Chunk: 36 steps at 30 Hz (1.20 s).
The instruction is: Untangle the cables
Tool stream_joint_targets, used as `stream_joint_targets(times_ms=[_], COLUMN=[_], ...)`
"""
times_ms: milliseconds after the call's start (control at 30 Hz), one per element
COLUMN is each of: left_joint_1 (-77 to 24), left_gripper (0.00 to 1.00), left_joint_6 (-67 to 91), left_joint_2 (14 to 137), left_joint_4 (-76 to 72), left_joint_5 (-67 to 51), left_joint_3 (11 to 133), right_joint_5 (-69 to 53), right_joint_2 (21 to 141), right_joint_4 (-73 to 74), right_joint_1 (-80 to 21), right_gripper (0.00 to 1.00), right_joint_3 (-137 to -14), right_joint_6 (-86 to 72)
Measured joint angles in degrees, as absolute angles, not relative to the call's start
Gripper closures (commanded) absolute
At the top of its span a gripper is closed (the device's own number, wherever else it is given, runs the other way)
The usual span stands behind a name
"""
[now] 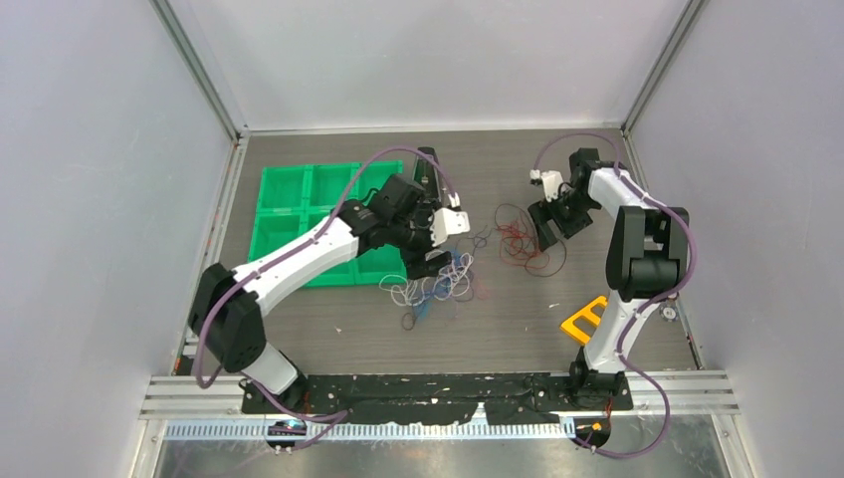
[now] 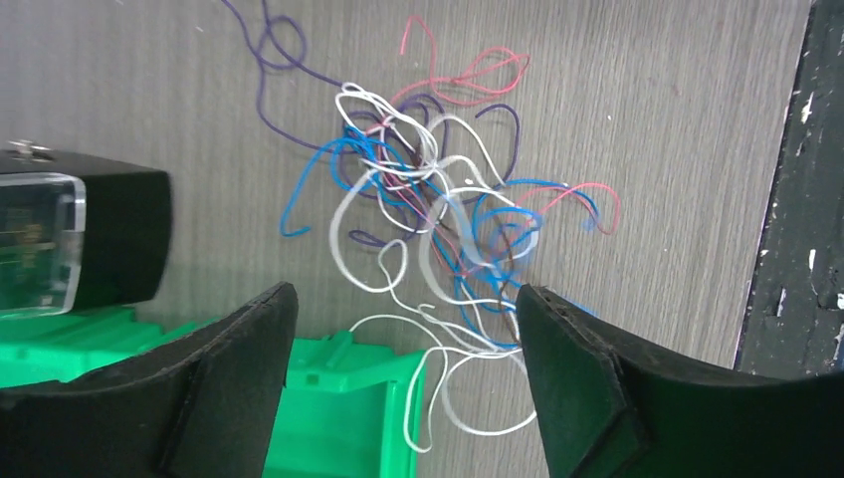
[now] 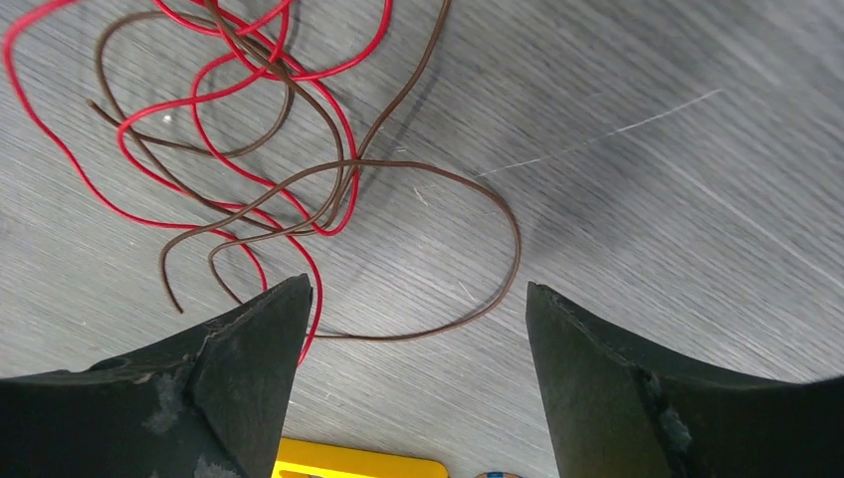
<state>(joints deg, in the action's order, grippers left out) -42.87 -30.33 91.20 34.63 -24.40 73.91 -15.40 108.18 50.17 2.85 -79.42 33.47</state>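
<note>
Step in hand: judged to be a pause between grasps; the cables lie in two groups on the tabletop (image 1: 498,334), and the larger knot is not yet undone.
Left fingers (image 2: 219,378): spread wide and holding nothing, poised over the mixed tangle (image 2: 438,229) of white, blue, purple and pink strands, which sits at mid frame overhead, just beside the green tray (image 1: 299,199).
Right fingers (image 3: 239,368): spread wide and empty, above the red and brown cables (image 3: 249,129), right of centre overhead.
Next move: one loose outer strand should probably be pinched and drawn aside; a grip on the dense middle would likely drag the whole knot.
Wrist views: single crossings are resolved, which are blurred overhead.
Overhead view: only here is the gap between both groups shown.
</note>
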Motion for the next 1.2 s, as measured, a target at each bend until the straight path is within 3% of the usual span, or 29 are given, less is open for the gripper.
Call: stream_joint_targets(times_ms=[233, 300, 433, 700, 733, 800, 933, 967, 1000, 1100, 1200], left_joint_1=[-41.9, -41.4, -40.9, -40.9, -41.0, -41.1, -41.2, -41.2, -41.3, -41.5, -41.6], left_gripper=[0.01, 0.01, 0.11, 0.05, 0.08, 0.25, 0.84, 0.94, 1.00, 1.00, 1.00], left_joint_6=[-30.0, -29.0, -27.6, -23.8, -23.1, -22.2, -20.7, -20.5, -20.5, -20.9, -20.9], left_joint_2=[82.3, 80.3, 80.8, 91.6, 93.5, 97.4, 101.9, 102.0, 101.7, 99.2, 92.8], left_joint_4=[32.1, 29.2, 26.5, 23.7, 23.1, 22.8, 23.7, 24.7, 25.4, 28.8, 32.5], left_joint_5=[-24.6, -24.6, -24.5, -24.0, -23.5, -22.7, -22.3, -22.7, -23.0, -25.4, -27.4], left_joint_3=[72.6, 70.7, 69.0, 67.7, 67.7, 68.2, 69.2, 69.6, 70.0, 72.3, 76.6], right_joint_5=[-16.9, -17.0, -16.6, -26.0, -28.3, -32.2, -37.5, -38.3, -38.7, -39.8, -41.9], right_joint_2=[109.1, 109.1, 109.0, 94.1, 91.8, 89.0, 89.8, 91.5, 92.8, 96.7, 97.0], right_joint_4=[48.9, 47.9, 46.4, 46.4, 46.3, 45.8, 42.9, 42.2, 41.8, 39.6, 36.0], right_joint_1=[1.3, -0.3, -3.8, -5.1, -5.5, -7.3, -12.0, -13.3, -13.9, -15.4, -16.7], right_gripper=[0.09, 0.10, 0.09, 0.05, 0.05, 0.06, 0.10, 0.11, 0.12, 0.10, 0.02], right_joint_3=[-77.7, -76.6, -75.7, -73.4, -73.4, -73.0, -69.1, -67.9, -67.2, -65.2, -63.7], right_joint_6=[34.2, 33.9, 32.5, 28.0, 26.8, 24.6, 20.1, 19.0, 18.3, 15.8, 13.0])
